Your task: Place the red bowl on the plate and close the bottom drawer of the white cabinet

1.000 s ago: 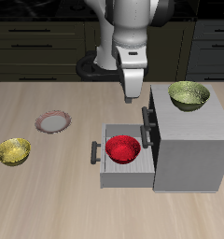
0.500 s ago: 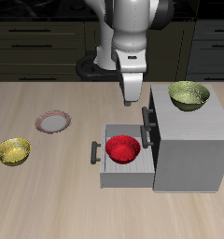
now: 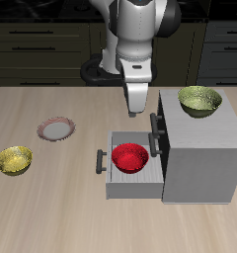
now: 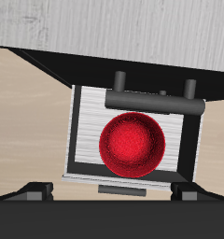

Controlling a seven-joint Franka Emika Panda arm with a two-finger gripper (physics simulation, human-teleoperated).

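Note:
The red bowl (image 3: 130,157) (image 4: 133,145) lies inside the pulled-out bottom drawer (image 3: 115,184) (image 4: 84,121) of the white cabinet (image 3: 201,158). My gripper (image 3: 136,112) (image 4: 109,188) hangs above the drawer's back part, well over the bowl. It is open, its fingers spread wide with nothing between them. The plate (image 3: 56,128), pale with a reddish-brown rim, sits on the table apart from the cabinet, on the drawer-front side and farther back. Nothing lies on it.
One yellow-green bowl (image 3: 14,160) rests on the table beyond the plate, nearer the front edge. Another yellow-green bowl (image 3: 199,100) stands on the cabinet top. The upper drawer's dark handle (image 3: 154,133) (image 4: 151,101) juts out above the open drawer.
The gripper has dropped a little and drifted slightly toward the drawer. The bowl, plate and drawer have not moved.

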